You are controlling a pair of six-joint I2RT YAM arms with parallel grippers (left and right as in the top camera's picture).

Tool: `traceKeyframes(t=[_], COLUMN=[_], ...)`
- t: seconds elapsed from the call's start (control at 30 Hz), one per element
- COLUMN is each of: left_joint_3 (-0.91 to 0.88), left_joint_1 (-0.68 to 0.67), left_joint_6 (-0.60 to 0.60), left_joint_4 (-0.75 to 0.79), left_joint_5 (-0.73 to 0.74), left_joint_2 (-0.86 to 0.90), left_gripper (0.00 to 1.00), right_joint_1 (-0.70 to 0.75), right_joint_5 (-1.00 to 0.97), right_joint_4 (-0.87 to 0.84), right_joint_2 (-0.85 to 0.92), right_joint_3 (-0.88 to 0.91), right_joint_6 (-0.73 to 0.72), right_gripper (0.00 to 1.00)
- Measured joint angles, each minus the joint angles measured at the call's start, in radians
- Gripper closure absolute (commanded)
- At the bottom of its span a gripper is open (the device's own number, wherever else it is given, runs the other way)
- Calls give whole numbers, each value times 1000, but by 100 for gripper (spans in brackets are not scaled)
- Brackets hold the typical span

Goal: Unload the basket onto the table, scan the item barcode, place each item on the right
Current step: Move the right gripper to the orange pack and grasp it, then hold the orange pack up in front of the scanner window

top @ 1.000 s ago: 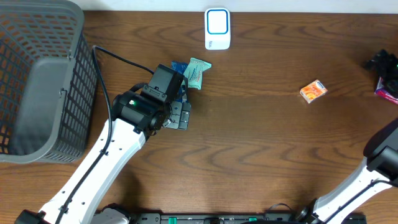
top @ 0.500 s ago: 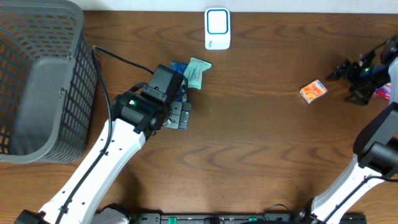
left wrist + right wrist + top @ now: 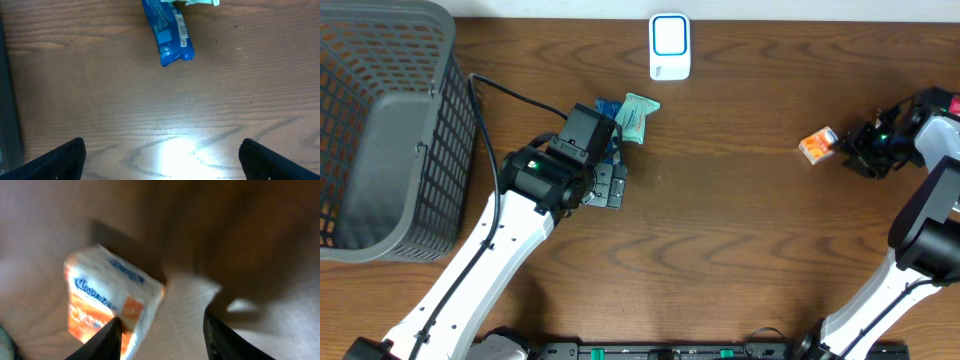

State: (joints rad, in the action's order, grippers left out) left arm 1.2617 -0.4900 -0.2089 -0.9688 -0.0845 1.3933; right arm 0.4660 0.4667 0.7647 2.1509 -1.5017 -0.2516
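Observation:
A small orange and white box (image 3: 817,146) lies tilted on the wooden table at the right. My right gripper (image 3: 848,150) sits just to its right, low over the table. In the right wrist view the box (image 3: 107,302) is blurred and rests against my left fingertip (image 3: 106,341), while the gap to the other finger stays bare; the right gripper (image 3: 162,340) is open. A white scanner with a blue ring (image 3: 670,46) stands at the back centre. My left gripper (image 3: 610,185) hangs open over bare wood (image 3: 162,160), just below a blue packet (image 3: 167,32).
A grey mesh basket (image 3: 380,130) fills the left side. A pale green packet (image 3: 635,115) lies against the blue packet (image 3: 607,108) near the left arm. Something pink (image 3: 948,100) shows at the right edge behind the right arm.
My right arm came in from the right edge to the orange box, its jaws narrowing. The box has shifted slightly left and turned. The left arm has not moved.

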Motion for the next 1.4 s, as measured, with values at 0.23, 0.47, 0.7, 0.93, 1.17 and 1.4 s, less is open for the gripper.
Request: traceKeyframes(t=[0.23, 0.47, 0.7, 0.93, 1.17, 1.4], left_joint_3=[0, 0, 0, 0, 0, 0], left_joint_1=[0, 0, 0, 0, 0, 0], left_joint_6=[0, 0, 0, 0, 0, 0], left_joint_4=[0, 0, 0, 0, 0, 0], left_joint_5=[0, 0, 0, 0, 0, 0], left_joint_2=[0, 0, 0, 0, 0, 0], left_gripper=[2, 2, 2, 2, 2, 2], right_joint_1=[0, -27, -112, -185, -310, -415], right_joint_5=[128, 254, 178, 214, 589, 850], right_joint_4=[-115, -157, -150, -165, -184, -183], right_joint_2=[-12, -5, -5, -5, -5, -5], right_joint_3=[74, 92, 95, 97, 99, 99], right_joint_6=[-3, -16, -56, -51, 68, 288], right_gripper=[62, 54, 99, 99, 99, 99])
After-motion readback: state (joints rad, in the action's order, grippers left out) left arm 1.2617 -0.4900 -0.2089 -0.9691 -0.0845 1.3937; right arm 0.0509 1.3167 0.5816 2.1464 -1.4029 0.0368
